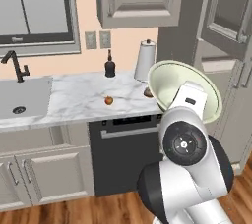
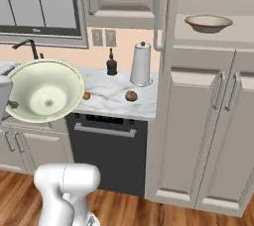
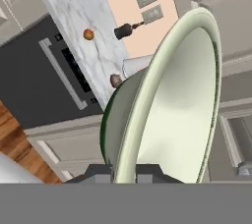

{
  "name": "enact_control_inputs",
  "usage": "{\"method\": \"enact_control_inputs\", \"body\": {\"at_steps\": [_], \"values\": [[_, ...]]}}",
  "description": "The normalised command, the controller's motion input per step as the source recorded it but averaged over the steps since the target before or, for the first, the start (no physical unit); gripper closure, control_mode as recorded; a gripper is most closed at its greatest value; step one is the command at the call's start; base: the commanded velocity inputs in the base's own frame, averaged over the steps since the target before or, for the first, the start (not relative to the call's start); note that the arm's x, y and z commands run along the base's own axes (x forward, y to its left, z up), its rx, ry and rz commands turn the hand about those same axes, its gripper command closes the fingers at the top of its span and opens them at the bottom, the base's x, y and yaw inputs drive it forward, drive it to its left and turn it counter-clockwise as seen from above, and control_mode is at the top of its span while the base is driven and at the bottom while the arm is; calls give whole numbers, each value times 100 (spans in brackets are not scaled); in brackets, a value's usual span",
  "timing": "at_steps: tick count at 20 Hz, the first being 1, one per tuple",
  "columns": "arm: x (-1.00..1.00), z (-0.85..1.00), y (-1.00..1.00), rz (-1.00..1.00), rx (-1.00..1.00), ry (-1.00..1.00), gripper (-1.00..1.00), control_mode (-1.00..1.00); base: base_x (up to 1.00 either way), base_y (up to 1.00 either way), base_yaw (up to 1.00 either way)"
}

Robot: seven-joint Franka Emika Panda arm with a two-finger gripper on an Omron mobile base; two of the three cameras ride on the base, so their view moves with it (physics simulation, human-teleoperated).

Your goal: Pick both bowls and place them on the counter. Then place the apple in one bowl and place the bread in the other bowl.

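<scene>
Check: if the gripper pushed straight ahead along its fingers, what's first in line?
Probably nothing but its own load: the gripper is shut on the cream-green bowl, which fills the line ahead. Beyond it, seemingly the tall cabinet, not the counter, though depth is unclear.

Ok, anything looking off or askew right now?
Only the pale cream-green bowl: the gripper holds it by the rim, tipped steeply on edge in front of the counter. Apple and bread sit loose on the marble; the tan bowl rests level on its shelf.

Glossy cream-green bowl point(image 2: 44, 91), veined marble counter point(image 1: 88, 98)
</scene>
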Motion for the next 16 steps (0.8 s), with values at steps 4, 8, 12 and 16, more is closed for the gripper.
{"method": "enact_control_inputs", "body": {"at_steps": [4, 8, 12, 16], "values": [[0, 0, 0, 0, 0, 0, 100, 100, 79, 61, -2], [0, 0, 0, 0, 0, 0, 100, 100, 73, 25, 0], [0, 0, 0, 0, 0, 0, 100, 100, 77, 15, 0], [0, 0, 0, 0, 0, 0, 100, 100, 76, 33, 0]]}}
